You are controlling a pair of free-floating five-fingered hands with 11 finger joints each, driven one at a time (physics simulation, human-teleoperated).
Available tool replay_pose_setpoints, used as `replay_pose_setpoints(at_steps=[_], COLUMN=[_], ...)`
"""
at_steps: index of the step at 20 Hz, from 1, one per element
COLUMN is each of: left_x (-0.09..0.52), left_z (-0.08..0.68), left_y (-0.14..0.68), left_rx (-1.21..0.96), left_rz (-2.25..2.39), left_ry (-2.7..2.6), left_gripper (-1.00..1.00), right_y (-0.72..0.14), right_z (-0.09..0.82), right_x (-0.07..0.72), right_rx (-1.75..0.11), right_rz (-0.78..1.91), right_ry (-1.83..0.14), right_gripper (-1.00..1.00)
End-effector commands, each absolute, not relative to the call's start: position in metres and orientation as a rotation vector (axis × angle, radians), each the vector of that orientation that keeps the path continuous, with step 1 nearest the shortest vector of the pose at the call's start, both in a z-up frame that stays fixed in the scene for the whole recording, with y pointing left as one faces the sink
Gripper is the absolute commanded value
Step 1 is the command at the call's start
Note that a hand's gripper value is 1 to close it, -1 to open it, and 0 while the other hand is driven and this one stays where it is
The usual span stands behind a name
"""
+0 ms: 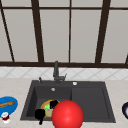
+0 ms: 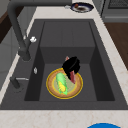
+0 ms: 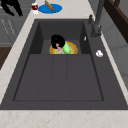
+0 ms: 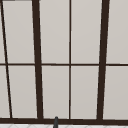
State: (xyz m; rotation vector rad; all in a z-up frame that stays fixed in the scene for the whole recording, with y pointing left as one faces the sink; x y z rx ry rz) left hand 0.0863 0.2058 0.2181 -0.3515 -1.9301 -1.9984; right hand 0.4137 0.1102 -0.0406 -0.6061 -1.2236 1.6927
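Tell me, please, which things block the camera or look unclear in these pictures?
Front view: a large red ball hides part of the plate in the sink. Left side view: a hand covers the plate's far edge, beside the corn.

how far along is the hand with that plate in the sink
Done: the yellow plate lies flat in the sink basin with the corn on it.
In hand: the right hand is down over the plate's pinkish food; whether it grips is unclear.
Left: nothing is lifted yet. The left hand hovers at the sink's front edge.
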Motion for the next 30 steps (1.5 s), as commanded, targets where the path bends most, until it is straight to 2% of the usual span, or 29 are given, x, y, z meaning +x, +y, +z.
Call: replay_pose_setpoints(at_steps=[1,15,30], left_x=[0.086,0.086,0.086], left_z=[0.218,0.218,0.218], left_y=[0.206,0.206,0.206], left_rx=[-0.351,-0.351,-0.351], left_rz=[-1.998,-1.998,-1.998], left_ry=[-1.93,-1.93,-1.93], left_gripper=[0.0,0.0,0.0], right_y=[0.1,0.078,0.007], right_z=[-0.02,0.037,0.1], right_x=[0.426,0.436,0.431], right_rx=[-0.635,-0.787,-0.776], right_rz=[1.694,1.554,1.56], right_ry=[-1.238,-1.047,-1.078], right_gripper=[1.0,1.0,1.0])
